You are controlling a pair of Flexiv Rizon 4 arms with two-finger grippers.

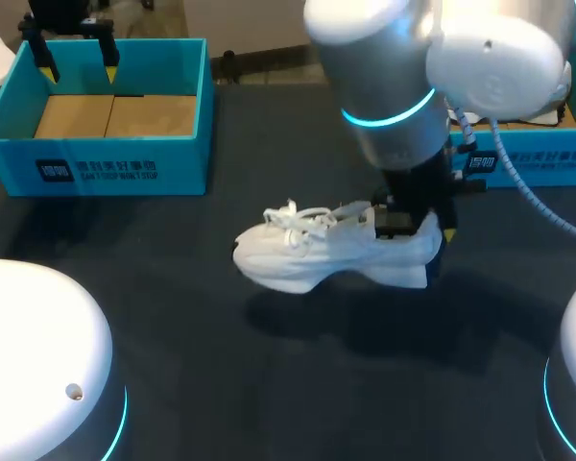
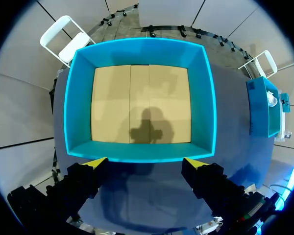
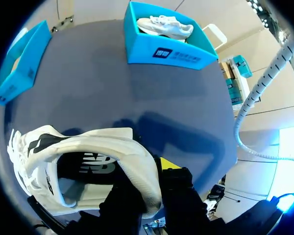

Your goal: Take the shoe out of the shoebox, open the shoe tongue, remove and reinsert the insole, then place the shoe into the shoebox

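A white laced shoe (image 1: 317,252) hangs well above the dark table, toe toward my left, with its shadow below it. My right gripper (image 1: 418,226) is shut on the shoe's heel collar. In the right wrist view the heel wall of the shoe (image 3: 88,147) sits pinched between the right gripper (image 3: 152,188) fingers, and the dark insole shows inside. The empty blue shoebox (image 1: 96,154) stands at the back left. My left gripper (image 1: 77,62) hovers open over its far edge. In the left wrist view the left gripper (image 2: 144,164) looks down into the shoebox (image 2: 142,49), which shows a bare cardboard floor.
A second blue box (image 1: 528,158) stands at the back right, partly behind my right arm. In the right wrist view this second box (image 3: 161,54) holds another white shoe (image 3: 164,25). Open dark tabletop lies between the two boxes and in front of the shoe.
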